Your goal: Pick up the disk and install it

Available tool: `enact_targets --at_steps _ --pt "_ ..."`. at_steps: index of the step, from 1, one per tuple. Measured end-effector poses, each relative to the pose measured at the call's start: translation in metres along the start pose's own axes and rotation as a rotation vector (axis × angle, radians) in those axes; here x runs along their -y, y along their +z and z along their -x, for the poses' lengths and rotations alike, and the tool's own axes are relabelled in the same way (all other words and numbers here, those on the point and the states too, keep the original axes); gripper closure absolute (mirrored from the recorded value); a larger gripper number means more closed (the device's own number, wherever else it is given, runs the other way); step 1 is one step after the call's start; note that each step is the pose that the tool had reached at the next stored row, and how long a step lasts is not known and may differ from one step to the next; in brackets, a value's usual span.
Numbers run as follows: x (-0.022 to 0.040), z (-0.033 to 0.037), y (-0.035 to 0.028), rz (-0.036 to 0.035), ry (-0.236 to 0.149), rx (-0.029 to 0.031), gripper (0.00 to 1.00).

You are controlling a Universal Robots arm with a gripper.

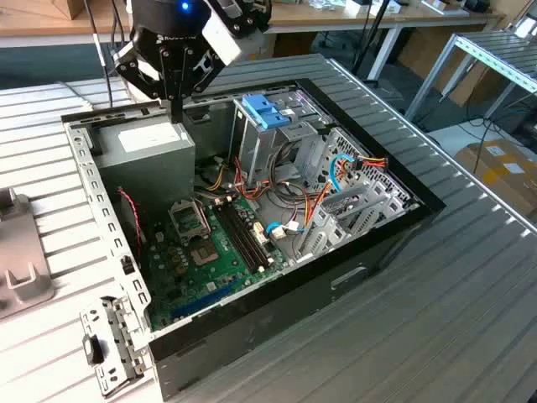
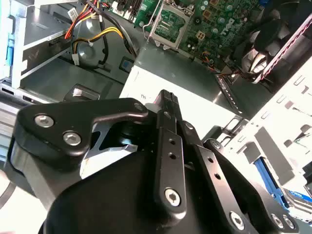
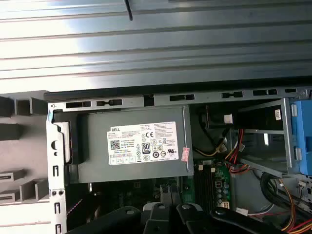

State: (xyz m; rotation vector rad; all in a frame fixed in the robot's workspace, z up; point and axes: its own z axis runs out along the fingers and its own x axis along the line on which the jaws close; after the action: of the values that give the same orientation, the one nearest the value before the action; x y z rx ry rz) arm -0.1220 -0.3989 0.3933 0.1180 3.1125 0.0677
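Tool: the tool [image 1: 176, 113] hangs just over the power box [image 1: 155, 138], at the back corner of the case [image 1: 294, 302] on the exterior view's left. Its two fingers are pressed together, and there is nothing between them.

Disk: in the second wrist view a bit of bright blue with a dark flat part beside it peeks out past the case's side wall. I think that is the disk [image 2: 274, 184], but most of it is hidden. It is apart from the tool.

Case: it lies open on the table [image 1: 453, 319]. The green board [image 1: 201, 252] and lots of wires show inside it.

Blue bracket: the blue bracket [image 1: 267, 109] sits on top of the drive cage, near the back wall of the case. It is wide, with two raised strips, so it is not the disk.

Done: nothing, as far as I can judge. The disk is not in the tool. If I have the right thing, it lies outside the case.

Left: both parts of the job, the picking up and the putting in. To me the job looks to be at its very start.
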Motion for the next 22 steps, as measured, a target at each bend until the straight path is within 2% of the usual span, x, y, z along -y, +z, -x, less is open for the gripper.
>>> enact_targets --at_steps 22 --pt "0.0004 -0.0059 -0.0002 0.0000 0.000 0.0000 0.89"
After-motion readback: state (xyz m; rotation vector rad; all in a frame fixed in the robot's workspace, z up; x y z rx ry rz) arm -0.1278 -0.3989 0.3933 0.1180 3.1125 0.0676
